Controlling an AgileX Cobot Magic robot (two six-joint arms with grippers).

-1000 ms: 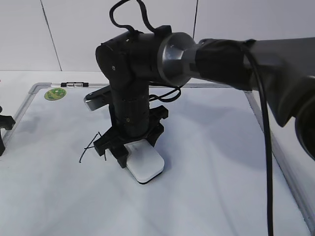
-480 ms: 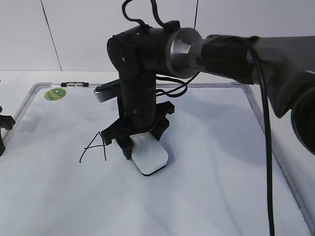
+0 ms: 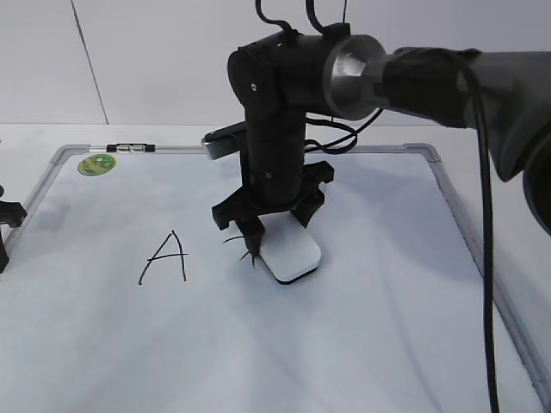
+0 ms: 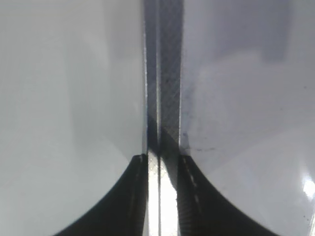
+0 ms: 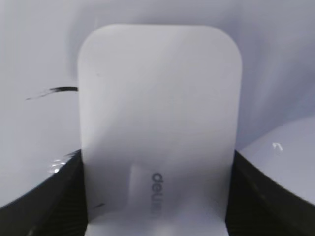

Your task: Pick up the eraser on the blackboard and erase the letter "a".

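The blackboard is a large white board with a silver frame, lying flat. My right gripper is shut on the white eraser and presses it flat on the board near the middle. The right wrist view shows the eraser filling the space between the jaws. Of the letter "a", only a few short black strokes show just left of the eraser, and one stroke shows in the right wrist view. My left gripper is at the board's left edge, with its jaws closed on the silver frame.
A capital "A" is drawn left of the eraser. A round green sticker sits at the far left corner, and a marker lies on the far frame. The right arm reaches in from the upper right.
My right gripper has slid the eraser to the right across the board. The short black strokes it hid have come into view. The left gripper has not moved.
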